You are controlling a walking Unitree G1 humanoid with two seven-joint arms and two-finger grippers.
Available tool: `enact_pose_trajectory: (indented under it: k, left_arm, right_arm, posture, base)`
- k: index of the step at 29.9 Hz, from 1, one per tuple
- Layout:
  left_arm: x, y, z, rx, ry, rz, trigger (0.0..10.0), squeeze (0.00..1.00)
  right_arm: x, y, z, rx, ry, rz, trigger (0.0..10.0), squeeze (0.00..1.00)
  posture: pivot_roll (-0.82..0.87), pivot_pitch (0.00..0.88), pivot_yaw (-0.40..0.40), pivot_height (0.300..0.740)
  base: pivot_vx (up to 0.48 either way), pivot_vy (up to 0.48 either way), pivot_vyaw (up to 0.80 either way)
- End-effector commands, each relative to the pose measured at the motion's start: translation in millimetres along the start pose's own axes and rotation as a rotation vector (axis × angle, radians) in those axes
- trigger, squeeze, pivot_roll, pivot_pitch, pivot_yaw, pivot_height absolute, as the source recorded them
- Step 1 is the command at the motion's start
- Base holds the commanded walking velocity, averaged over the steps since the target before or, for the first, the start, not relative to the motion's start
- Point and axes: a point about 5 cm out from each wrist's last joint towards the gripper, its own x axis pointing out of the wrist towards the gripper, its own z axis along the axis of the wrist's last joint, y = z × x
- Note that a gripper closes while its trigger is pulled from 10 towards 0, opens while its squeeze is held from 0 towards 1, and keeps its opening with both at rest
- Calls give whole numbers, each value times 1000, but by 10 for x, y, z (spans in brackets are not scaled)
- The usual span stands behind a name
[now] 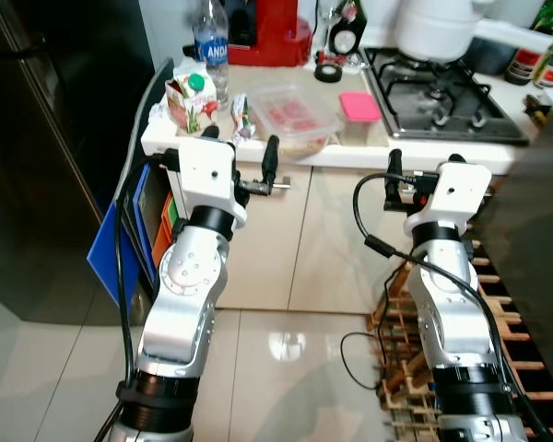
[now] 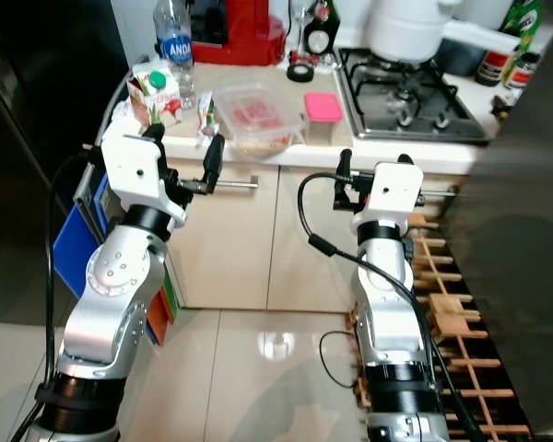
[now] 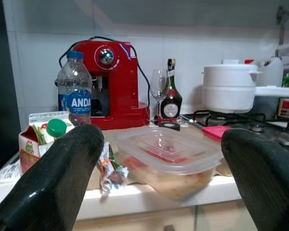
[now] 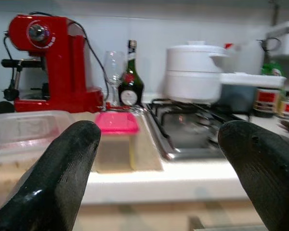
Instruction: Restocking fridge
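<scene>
Left eye view: both arms raised before the white worktop (image 1: 258, 147). Left tool (image 1: 241, 152) released, fingers spread wide, level with the worktop edge, just short of the clear lidded container (image 1: 295, 115) of food. Right tool (image 1: 424, 166) likewise released, fingers apart, below the gas hob (image 1: 442, 101). On the worktop, left to right: carton (image 1: 192, 99) with green cap, water bottle (image 1: 209, 46) behind it, small packet (image 1: 241, 118), clear container, pink-lidded tub (image 1: 359, 115). Red coffee machine (image 1: 267, 32) at the back. Dark fridge (image 1: 46, 138) on the left.
</scene>
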Motion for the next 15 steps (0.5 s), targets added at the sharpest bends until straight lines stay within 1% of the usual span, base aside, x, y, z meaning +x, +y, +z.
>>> enact_pose_trajectory:
  k: [1,2,3,4,5,12,15]
  left_arm:
    - [17,-45,107,9,-52,-39,10000,0]
    - [21,-60,122,8,-60,-50,10000,0]
    - [21,-60,122,8,-60,-50,10000,0]
    - [27,-84,140,5,-69,-67,10000,0]
    - [28,-98,150,7,-75,-76,10000,0]
    - [32,-162,176,-22,-99,-110,10000,0]
    - [25,-180,180,-24,-102,-120,10000,0]
  right_arm:
    - [45,27,198,-5,-92,-3,10000,43]
    - [66,34,268,-5,-118,-4,10000,43]
    - [66,34,268,-5,-118,-4,10000,43]
    - [96,43,360,-3,-154,-6,10000,43]
    - [109,43,404,-4,-172,-8,10000,43]
    - [139,22,612,-27,-279,-43,10000,39]
    - [139,20,644,-30,-294,-50,10000,43]
  posture:
    - [-2,0,-21,740]
    - [-3,0,-21,740]
    - [-3,0,-21,740]
    - [-4,0,-21,740]
    - [-4,0,-21,740]
    - [-5,0,-18,740]
    - [-6,0,-17,740]
  base:
    - [480,0,0]
    - [480,0,0]
    - [480,0,0]
    - [480,0,0]
    - [480,0,0]
    - [480,0,0]
    - [480,0,0]
